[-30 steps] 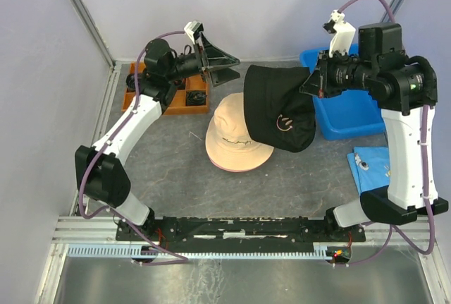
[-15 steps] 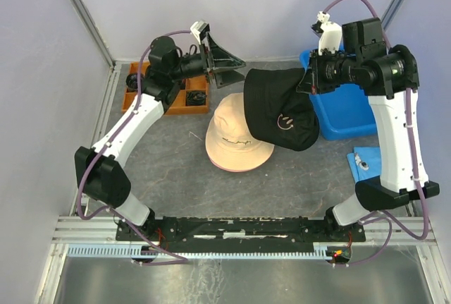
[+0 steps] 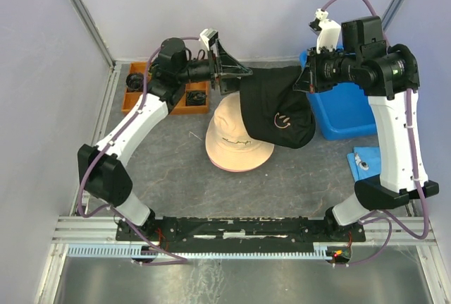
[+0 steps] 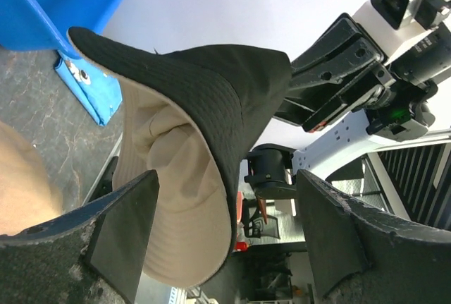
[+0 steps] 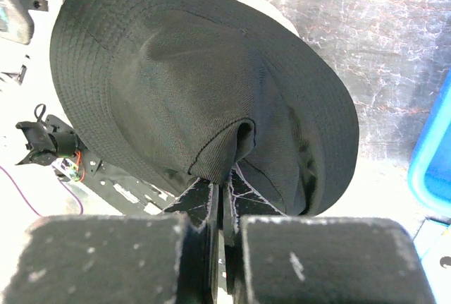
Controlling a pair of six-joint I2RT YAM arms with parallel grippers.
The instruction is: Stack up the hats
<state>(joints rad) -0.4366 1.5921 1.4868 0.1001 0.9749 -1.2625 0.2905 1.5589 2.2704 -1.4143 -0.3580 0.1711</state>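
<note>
The black hat (image 3: 276, 110) hangs just above and right of the beige hat (image 3: 236, 143), not yet set on it. The right gripper (image 5: 224, 198) is clamped on a fold of the black one. The left gripper (image 3: 236, 75), behind the beige hat, gapes wide, gripping nothing.

Black hat (image 3: 275, 106): soft bucket shape with a small smiley on the crown and a pale lining. It is pinched by a fold of fabric in the closed right tool (image 3: 308, 78) and hangs off the bench, brim drooping. The far brim edge is seen between the spread fingers of the left tool (image 3: 236, 71).

Beige hat (image 3: 236, 142): laid crown-up on the bench, below both tools, partly overlapped by the hanging black hat.
</note>
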